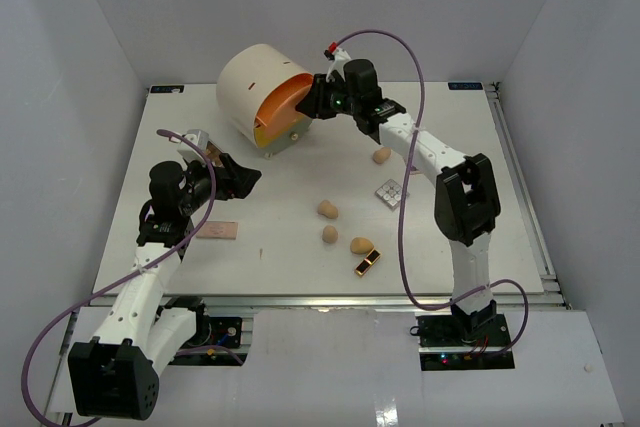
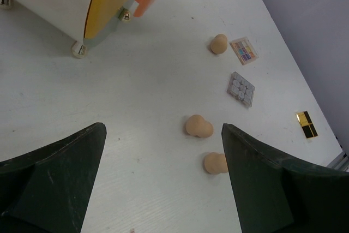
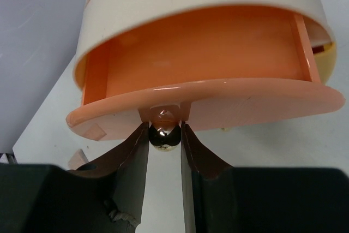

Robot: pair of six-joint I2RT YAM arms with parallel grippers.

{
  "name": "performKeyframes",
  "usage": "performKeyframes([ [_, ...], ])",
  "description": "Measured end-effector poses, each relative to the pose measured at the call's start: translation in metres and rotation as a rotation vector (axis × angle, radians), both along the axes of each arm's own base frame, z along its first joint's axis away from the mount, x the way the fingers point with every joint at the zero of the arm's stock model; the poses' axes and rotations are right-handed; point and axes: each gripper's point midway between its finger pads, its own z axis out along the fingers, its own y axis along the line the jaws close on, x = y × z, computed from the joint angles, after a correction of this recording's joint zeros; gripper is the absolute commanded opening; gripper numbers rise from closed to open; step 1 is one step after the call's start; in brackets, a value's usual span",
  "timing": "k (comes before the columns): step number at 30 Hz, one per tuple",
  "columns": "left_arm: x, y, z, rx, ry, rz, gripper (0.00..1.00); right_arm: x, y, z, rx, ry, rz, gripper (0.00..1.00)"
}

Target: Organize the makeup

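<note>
Cream covers the round drawer unit (image 1: pixel 250 77) at upper centre of the overhead view, and its drawer (image 3: pixel 202 53) glows peach-orange, inside and front alike. The knob (image 3: pixel 163 136) is shiny gold. A yellow panel (image 2: pixel 101 9) shows in the upper left of the left wrist view. Four sponges (image 1: pixel 327 209), all tan. The slim case (image 1: pixel 367 263) is black with gold. The square palette (image 2: pixel 244 50) carries a grid of many-coloured squares. The grey palette (image 2: pixel 241 88) has rows of pale round pans. The flat palette (image 1: pixel 220 232) at left is pinkish-tan. The table (image 1: pixel 270 267) is white, the cables (image 1: pixel 402 237) purple, the arms (image 1: pixel 430 152) white and black.

Cream drawer unit (image 1: pixel 250 82), orange drawer (image 1: pixel 284 104) open
</note>
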Motion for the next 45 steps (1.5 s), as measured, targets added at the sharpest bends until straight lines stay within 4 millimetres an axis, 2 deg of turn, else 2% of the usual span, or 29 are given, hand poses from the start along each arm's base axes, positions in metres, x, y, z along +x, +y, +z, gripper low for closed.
performKeyframes([
  [3,0.000,0.000,0.000,0.000,0.001,0.000,0.98,-0.020,-0.016,-0.002,-0.018,0.011,-0.001,0.17],
  [7,0.000,0.000,0.000,0.000,0.000,0.000,0.98,-0.037,-0.030,0.001,-0.024,0.001,-0.004,0.21],
  [10,0.000,0.000,0.000,0.000,0.001,0.000,0.98,-0.045,-0.037,-0.002,-0.031,0.006,-0.005,0.33],
  [12,0.000,0.000,0.000,0.000,0.000,0.000,0.98,-0.045,-0.037,-0.004,-0.032,0.006,-0.005,0.51],
  [16,0.000,0.000,0.000,0.000,0.000,0.000,0.98,-0.048,-0.036,-0.004,-0.028,0.004,0.013,0.74],
  [19,0.000,0.000,0.000,0.000,-0.001,0.000,0.98,-0.050,-0.033,-0.003,-0.021,-0.001,0.035,0.86],
  [23,0.000,0.000,0.001,0.000,-0.003,-0.001,0.98,-0.050,-0.031,-0.003,-0.015,-0.001,0.050,0.96],
  [26,-0.001,0.000,0.001,0.000,-0.004,-0.003,0.98,-0.050,-0.032,-0.002,-0.014,-0.005,0.061,0.98],
  [37,-0.006,-0.007,0.003,-0.012,-0.005,-0.050,0.98,-0.065,-0.049,-0.011,-0.037,-0.032,0.106,0.90],
  [41,-0.010,-0.014,0.005,-0.018,-0.012,-0.094,0.98,-0.078,-0.067,-0.013,-0.041,-0.073,0.145,0.90],
  [45,-0.023,-0.043,0.004,-0.007,-0.020,-0.198,0.98,-0.115,-0.110,-0.020,-0.047,-0.107,0.210,0.90],
])
